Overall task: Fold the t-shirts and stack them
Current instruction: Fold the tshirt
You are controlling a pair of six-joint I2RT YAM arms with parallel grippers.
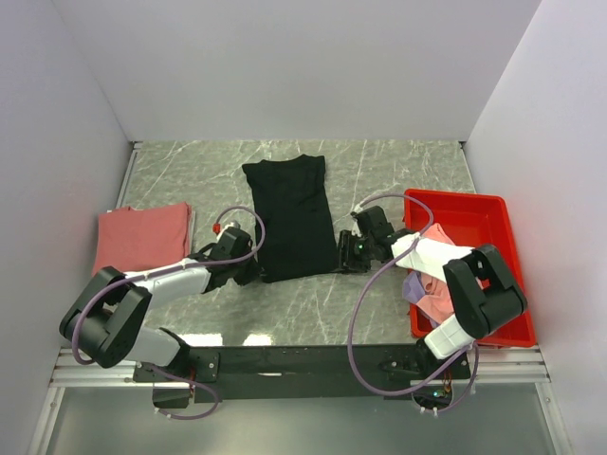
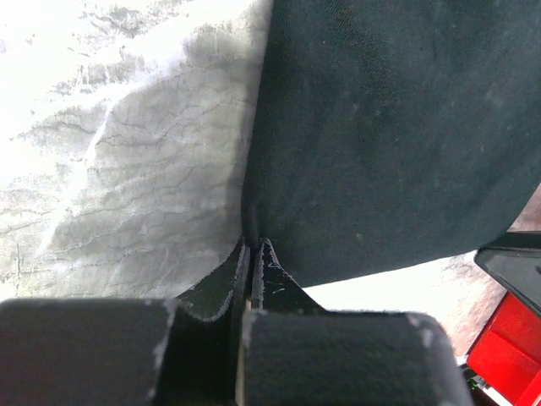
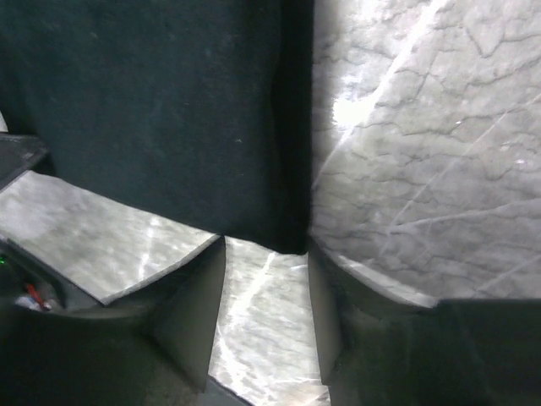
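The left gripper [image 2: 252,254] has its jaws drawn together to a thin slit; the folded edge of the black t-shirt [image 2: 397,135] runs straight down into that slit and is pinched there. From these jaws the cloth spreads ahead and to their right; the bare marble table [image 2: 127,169] lies ahead and to their left.

The right gripper [image 3: 266,247] has its jaws wide apart, with only table between them. The near right corner of the black shirt lies just ahead of the fingertips, in line with the gap and closest to the right-hand finger; whether it touches that finger cannot be told. Dark cloth fills the space ahead and to the left of these jaws; marble lies ahead and to the right.

From above, the black shirt lies flat as a long narrow strip running away from both pairs of jaws. The salmon-red t-shirt [image 1: 142,237] lies folded well off to the left of the left jaws. The pink t-shirt [image 1: 440,234] and the lavender t-shirt [image 1: 414,287] lie crumpled in the red bin [image 1: 474,201], to the right of the right jaws and partly hidden by that arm. No label or writing can be made out on any cloth.
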